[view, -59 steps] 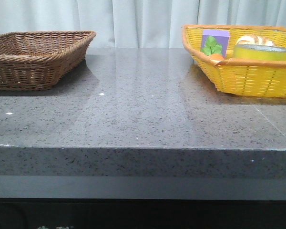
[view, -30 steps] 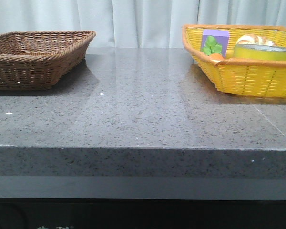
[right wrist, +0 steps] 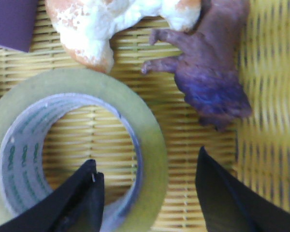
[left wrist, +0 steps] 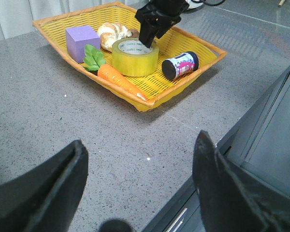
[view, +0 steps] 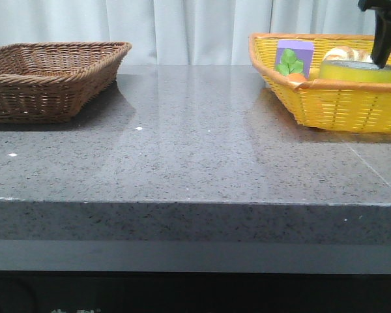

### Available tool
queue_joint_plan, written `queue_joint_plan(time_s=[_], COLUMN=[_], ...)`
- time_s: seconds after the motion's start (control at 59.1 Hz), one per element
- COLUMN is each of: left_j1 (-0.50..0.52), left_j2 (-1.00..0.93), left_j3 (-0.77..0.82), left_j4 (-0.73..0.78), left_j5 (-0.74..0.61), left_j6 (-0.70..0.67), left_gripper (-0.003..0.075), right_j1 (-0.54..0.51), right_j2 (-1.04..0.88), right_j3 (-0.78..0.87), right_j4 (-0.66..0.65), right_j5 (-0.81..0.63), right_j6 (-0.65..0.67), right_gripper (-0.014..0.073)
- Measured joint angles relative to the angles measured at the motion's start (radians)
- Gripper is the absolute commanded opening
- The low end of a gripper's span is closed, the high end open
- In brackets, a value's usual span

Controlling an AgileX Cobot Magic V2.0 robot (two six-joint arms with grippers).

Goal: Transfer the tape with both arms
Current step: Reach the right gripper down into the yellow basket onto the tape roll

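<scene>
With the tape [left wrist: 134, 57] lying flat in the yellow basket [left wrist: 193, 72], the right gripper [right wrist: 147, 193] hangs directly above, open, empty, one finger [right wrist: 82, 198] over the core, straddling the wall; left gripper [left wrist: 140, 186] open, far off.

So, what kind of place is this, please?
Probably a staged test bench, not a home: a grey stone-look table before a plain curtain, a brown basket, and a yellow basket holding the tape and a carrot.

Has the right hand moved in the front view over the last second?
Yes. Out of view earlier, the right hand has come down over the tape in the yellow basket.
</scene>
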Motion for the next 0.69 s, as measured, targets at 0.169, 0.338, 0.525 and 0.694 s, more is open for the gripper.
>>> queue_joint_plan(time_s=[0.169, 0.338, 0.525, 0.694], left_j1=[0.0, 0.0, 0.0, 0.0], left_j2=[0.0, 0.0, 0.0, 0.0], left_j3=[0.0, 0.0, 0.0, 0.0], left_j4=[0.0, 0.0, 0.0, 0.0], left_j5=[0.0, 0.0, 0.0, 0.0], left_j6=[0.0, 0.0, 0.0, 0.0], left_gripper=[0.0455, 0.0455, 0.0455, 0.0455], right_j1=[-0.001, -0.001, -0.002, -0.002], right_j2=[0.06, 0.099, 0.101, 0.101], right_j3=[-0.04, -0.044, -0.048, -0.07], right_j4=[0.012, 0.032, 0.034, 0.034], right_j5=[-0.006, -0.004, 0.0, 0.041], right_j6=[0.0, 0.0, 0.0, 0.0], right_gripper=[0.0389, 0.0238, 0.0097, 0.0064])
